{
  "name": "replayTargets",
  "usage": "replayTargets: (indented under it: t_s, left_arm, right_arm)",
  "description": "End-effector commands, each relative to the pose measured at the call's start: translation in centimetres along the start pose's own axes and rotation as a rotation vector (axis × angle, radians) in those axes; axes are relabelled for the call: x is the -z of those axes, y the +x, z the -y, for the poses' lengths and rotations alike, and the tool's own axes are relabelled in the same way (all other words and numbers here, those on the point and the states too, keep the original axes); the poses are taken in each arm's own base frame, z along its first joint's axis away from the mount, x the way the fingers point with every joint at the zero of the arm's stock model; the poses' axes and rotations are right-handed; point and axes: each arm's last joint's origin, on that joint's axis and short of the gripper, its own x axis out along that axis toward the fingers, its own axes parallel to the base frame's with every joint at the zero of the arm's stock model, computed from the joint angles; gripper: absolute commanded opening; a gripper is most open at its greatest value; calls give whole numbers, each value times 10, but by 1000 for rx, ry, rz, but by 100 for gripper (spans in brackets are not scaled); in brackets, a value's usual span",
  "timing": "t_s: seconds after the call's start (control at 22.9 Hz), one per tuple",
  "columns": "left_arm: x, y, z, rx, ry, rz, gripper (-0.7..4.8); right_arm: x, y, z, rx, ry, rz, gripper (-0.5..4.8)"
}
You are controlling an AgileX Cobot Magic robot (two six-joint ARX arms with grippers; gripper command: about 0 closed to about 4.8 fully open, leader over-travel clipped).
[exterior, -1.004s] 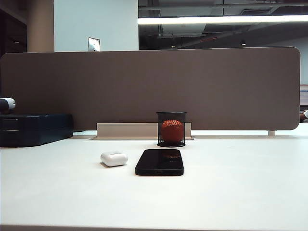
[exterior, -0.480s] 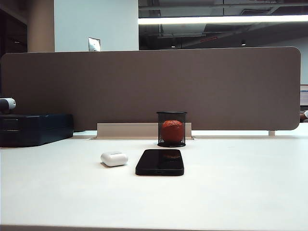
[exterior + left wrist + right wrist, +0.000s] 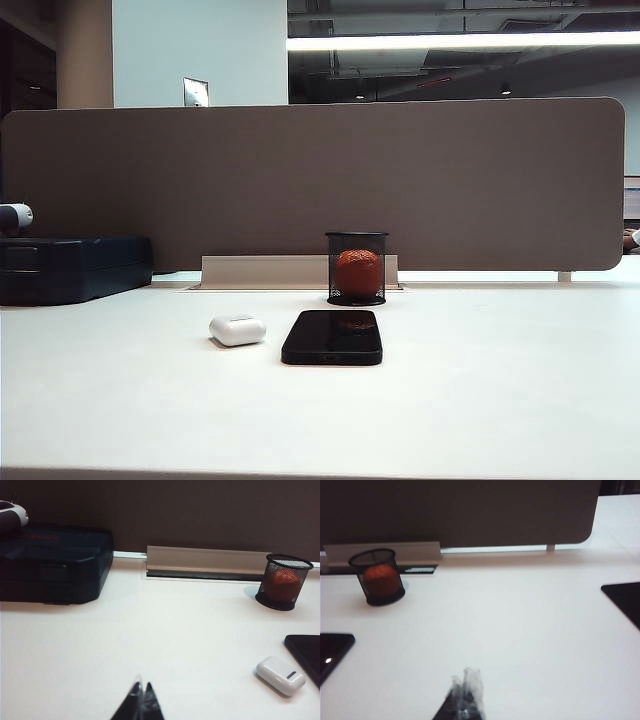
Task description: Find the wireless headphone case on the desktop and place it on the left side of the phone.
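White wireless headphone case (image 3: 237,330) lies left of phone (image 3: 332,337); left pincer (image 3: 141,695) and right pincer (image 3: 466,682) closed.

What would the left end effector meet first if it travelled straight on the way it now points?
Probably nothing soon. The shut left end effector points over bare desktop toward the grey cable tray at the partition. The white case and phone lie off to one side. Depth is uncertain.
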Motion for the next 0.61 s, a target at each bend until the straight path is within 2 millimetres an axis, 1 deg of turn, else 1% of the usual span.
replayTargets:
  t_s: [0.04, 0.26, 0.48, 0.61]
  left_arm:
    - [-2, 0, 0, -1, 2, 19, -6]
    - [-2, 0, 0, -1, 1, 18, -5]
    - [-2, 0, 0, -1, 1, 17, -5]
    - [-2, 0, 0, -1, 1, 13, -5]
  right_arm:
    - [9, 2, 1, -2, -2, 12, -3]
    - [25, 4, 3, 18, -2, 12, -3]
    - [40, 10, 5, 22, 0, 2, -3]
    - [46, 12, 6, 23, -3, 2, -3]
